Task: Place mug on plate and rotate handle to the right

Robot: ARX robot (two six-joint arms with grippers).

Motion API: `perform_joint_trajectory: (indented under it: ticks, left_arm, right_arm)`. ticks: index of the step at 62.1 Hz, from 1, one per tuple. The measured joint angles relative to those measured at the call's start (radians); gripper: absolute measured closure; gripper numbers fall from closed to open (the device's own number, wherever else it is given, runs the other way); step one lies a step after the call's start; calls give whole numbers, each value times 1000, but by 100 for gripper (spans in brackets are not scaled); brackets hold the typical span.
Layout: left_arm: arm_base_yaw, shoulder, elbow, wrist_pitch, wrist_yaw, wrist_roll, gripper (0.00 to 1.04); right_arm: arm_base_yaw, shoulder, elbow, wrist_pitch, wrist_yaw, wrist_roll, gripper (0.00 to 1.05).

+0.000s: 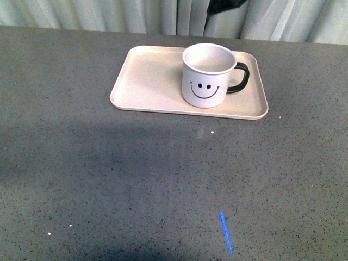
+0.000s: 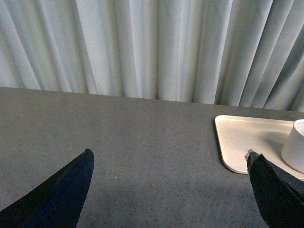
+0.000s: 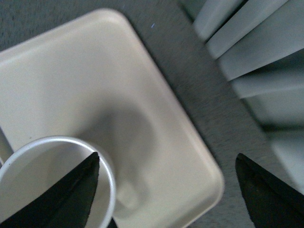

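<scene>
The mug point(image 1: 206, 79) stands upright on the plate point(image 1: 147, 76), on its right half, with its smiley face turned toward the front camera. Its black handle point(image 1: 243, 77) points at the plate's right short edge. The plate lies on the grey counter point(image 1: 136, 179), close to the pale curtain point(image 1: 109, 13) behind it; a short blue mark point(image 1: 226, 232) sits well apart from the plate's near edge. The left gripper point(image 2: 168, 153) is spread wide and holds nothing, off the plate's left end. The right gripper point(image 3: 166, 156) is also spread wide above the plate (one finger overlaps the mug's rim in its wrist view), gripping nothing.
</scene>
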Motion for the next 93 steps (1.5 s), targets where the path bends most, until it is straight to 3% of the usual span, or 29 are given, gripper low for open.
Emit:
perform_joint_trajectory:
  ticks: [4, 6, 9, 12, 18, 21, 27, 35, 57, 75, 81, 93]
  left_arm:
    - [0, 0, 0, 0, 0, 0, 9]
    - [0, 0, 0, 0, 0, 0, 9]
    - [0, 0, 0, 0, 1, 0, 9]
    - [0, 0, 0, 0, 0, 0, 9]
    - [0, 0, 0, 0, 0, 0, 9]
    - [0, 0, 0, 0, 0, 0, 9]
    - [0, 0, 0, 0, 0, 0, 9]
    - [0, 0, 0, 0, 0, 0, 9]
    - [0, 0, 0, 0, 0, 0, 9]
    - [0, 0, 0, 0, 0, 0, 9]
    - [0, 0, 0, 0, 0, 0, 9]
    - [0, 0, 0, 0, 0, 0, 9]
  right_arm:
    - [-5, -69, -67, 60, 7, -17, 9]
    - [-5, -118, -142, 183, 60, 29, 12]
    - [-1, -206, -310, 475, 238, 168, 21]
    - [-2, -288, -495, 767, 325, 314, 29]
    - [-13, -406, -803, 1182, 352, 518, 45]
    - [-15, -451, -922, 1302, 351, 568, 52]
    - [-27, -576, -1226, 1503, 337, 643, 76]
    - [-41, -705, -1465, 1587, 325, 664, 104]
    - [-97, -1002, -1834, 1647, 271, 672, 103]
    - [-97, -1198, -1972, 1587, 270, 673, 103]
    - [-97, -1214, -2025, 1630, 270, 672, 103]
    - [-97, -1365, -2074, 1521, 270, 673, 103]
